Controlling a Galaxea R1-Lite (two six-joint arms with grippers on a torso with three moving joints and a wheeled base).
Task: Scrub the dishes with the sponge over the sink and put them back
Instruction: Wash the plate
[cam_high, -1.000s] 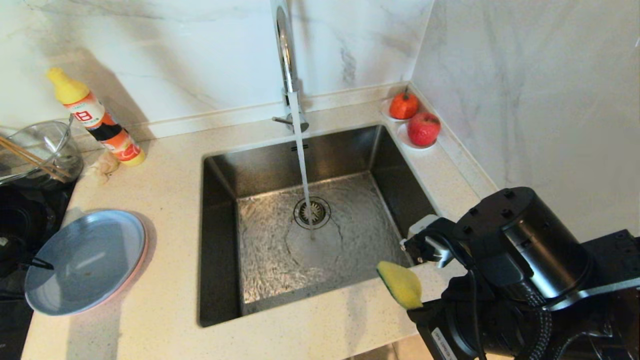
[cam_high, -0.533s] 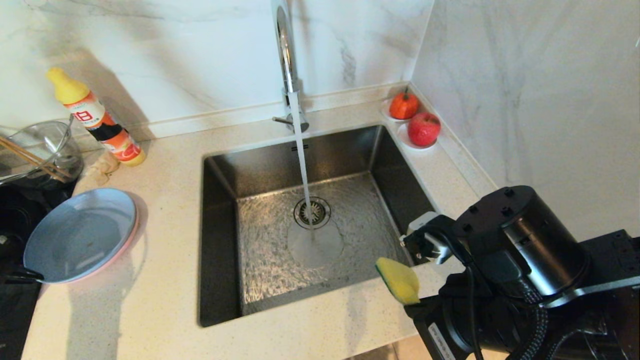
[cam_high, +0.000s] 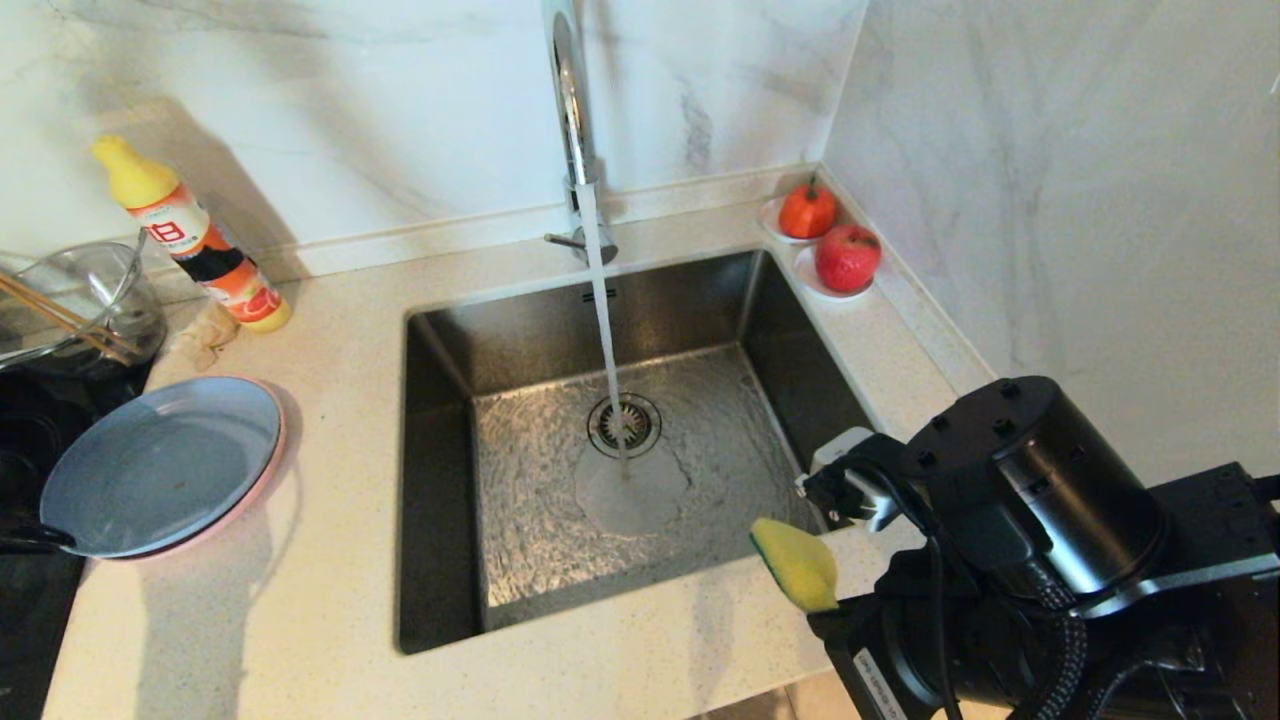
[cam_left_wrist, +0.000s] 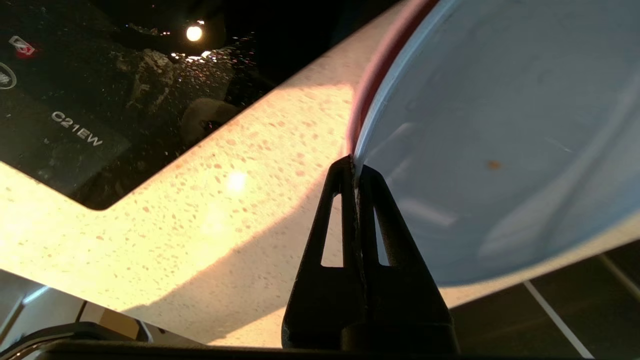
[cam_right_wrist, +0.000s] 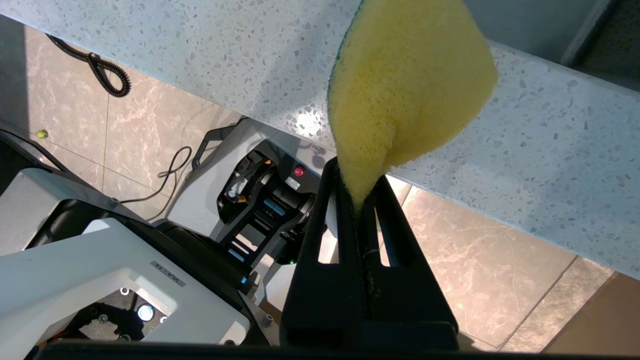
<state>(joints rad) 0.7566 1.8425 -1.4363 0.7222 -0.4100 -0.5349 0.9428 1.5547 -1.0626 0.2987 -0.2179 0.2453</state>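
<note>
1. The left end effector (cam_left_wrist: 354, 167) sits at the far left edge of the head frame, its fingers pressed together on the rim of the blue plate (cam_high: 160, 465).
2. The blue plate lies on the pink plate (cam_high: 262, 492), of which only a thin edge shows; both are at lower left on the bench (cam_high: 330, 560), just beside the black cooktop (cam_high: 30, 440).
3. The right end effector (cam_right_wrist: 361, 200) is at lower right, pinching one end of the yellow sponge (cam_high: 797, 565), which hangs over the bench's front strip near the sink's (cam_high: 440, 480) right front corner.
4. In the frame's centre, the faucet (cam_high: 570, 100) runs a stream of water onto the drain (cam_high: 624, 424).
5. At upper left stand a soap bottle (cam_high: 190, 240) and a glass bowl (cam_high: 80, 300) holding chopsticks.
6. At upper right, two red fruits (cam_high: 846, 256) on small saucers sit in the wall corner behind the sink.
</note>
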